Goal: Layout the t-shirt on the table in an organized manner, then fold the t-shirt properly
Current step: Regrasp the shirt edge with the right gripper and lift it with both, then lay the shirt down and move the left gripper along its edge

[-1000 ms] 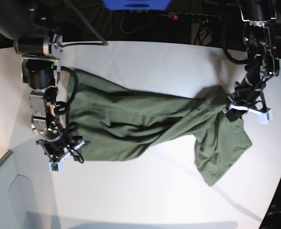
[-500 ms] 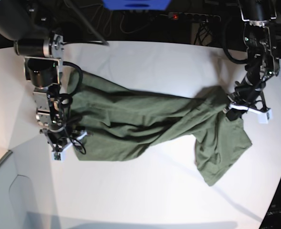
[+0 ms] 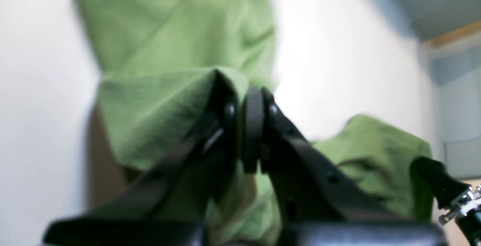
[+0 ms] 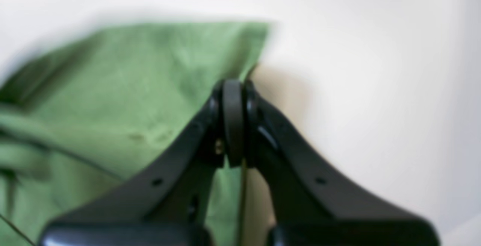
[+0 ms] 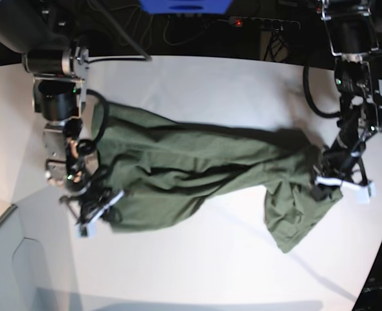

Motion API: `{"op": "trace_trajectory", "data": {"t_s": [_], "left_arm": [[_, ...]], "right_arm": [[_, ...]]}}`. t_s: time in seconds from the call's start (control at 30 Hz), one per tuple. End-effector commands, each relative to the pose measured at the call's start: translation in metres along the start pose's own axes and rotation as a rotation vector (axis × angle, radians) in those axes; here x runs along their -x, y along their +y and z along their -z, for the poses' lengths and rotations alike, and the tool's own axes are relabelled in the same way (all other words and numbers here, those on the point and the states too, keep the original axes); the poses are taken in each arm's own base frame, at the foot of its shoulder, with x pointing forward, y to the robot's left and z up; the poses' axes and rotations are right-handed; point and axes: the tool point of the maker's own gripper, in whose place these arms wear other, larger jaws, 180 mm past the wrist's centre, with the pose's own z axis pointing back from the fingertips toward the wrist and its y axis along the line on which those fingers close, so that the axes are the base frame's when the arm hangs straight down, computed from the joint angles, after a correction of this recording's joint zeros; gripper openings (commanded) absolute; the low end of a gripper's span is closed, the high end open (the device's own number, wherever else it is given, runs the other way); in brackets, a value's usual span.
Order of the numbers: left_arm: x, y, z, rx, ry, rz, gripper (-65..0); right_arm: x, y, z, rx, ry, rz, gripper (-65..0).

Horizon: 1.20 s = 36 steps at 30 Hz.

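Pinching t-shirt [image 5: 197, 172] edges at both ends above table [image 5: 197, 259]; left gripper [image 3: 252, 99] clamped on fabric; right gripper [image 4: 233, 88] clamped on corner edge.

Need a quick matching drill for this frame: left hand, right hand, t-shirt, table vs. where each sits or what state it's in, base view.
Things:
1. left hand
2. right hand
3. t-shirt
4. table

States:
A. white, under everything
B. shut on cloth at the image's right
C. green, stretched between the hands, rumpled
D. shut on cloth at the image's left

Pairs: 1-B, 2-D, 3-C, 4-A
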Motion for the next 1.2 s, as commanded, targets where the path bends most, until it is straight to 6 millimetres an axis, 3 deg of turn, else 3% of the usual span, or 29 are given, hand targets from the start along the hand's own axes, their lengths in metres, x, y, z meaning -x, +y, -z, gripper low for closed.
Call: {"op": "trace_trajectory", "data": {"t_s": [0.0, 0.13, 0.37, 0.5, 0.63, 0.73, 0.8, 0.9, 1.03, 1.17], "left_arm": [[-0.039, -0.018, 0.004, 0.048, -0.097, 0.022, -64.9], [-0.089, -0.05, 0.016, 0.114, -0.185, 0.033, -64.9], [-0.18, -0.132, 0.028, 0.267, -0.309, 0.062, -64.6], [-0.207, -0.185, 0.042, 0.352, -0.314, 0.113, -64.6], [-0.204, -0.211, 0.054, 0.387, -0.278, 0.149, -64.6], [-0.187, -0.207, 0.058, 0.385, -0.241, 0.147, -64.5], [-0.158, -0.188, 0.061, 0.355, -0.191, 0.136, -64.5], [-0.112, -0.156, 0.062, 0.305, -0.11, 0.123, -64.0], [-0.045, -0.108, 0.056, 0.22, 0.008, 0.085, -53.0], [-0.002, -0.065, 0.042, 0.14, 0.065, 0.011, -43.6]], "right_arm": [[-0.057, -0.007, -0.002, 0.003, -0.14, -0.024, -65.0], [-0.125, -0.015, -0.014, 0.026, -0.285, -0.072, -65.0], [-0.226, -0.07, -0.046, 0.143, -0.491, -0.022, -65.0], [-0.265, -0.089, -0.063, 0.18, -0.572, -0.009, -65.0], [-0.284, -0.099, -0.083, 0.214, -0.637, -0.008, -65.0], [-0.262, -0.104, -0.086, 0.232, -0.615, -0.006, -65.0], [-0.243, -0.102, -0.089, 0.238, -0.596, -0.021, -65.0], [-0.192, -0.1, -0.086, 0.24, -0.519, -0.024, -65.0], [-0.131, -0.089, -0.079, 0.226, -0.421, 0.001, -65.0], [-0.095, -0.087, -0.084, 0.226, -0.404, 0.003, -65.0]]}}
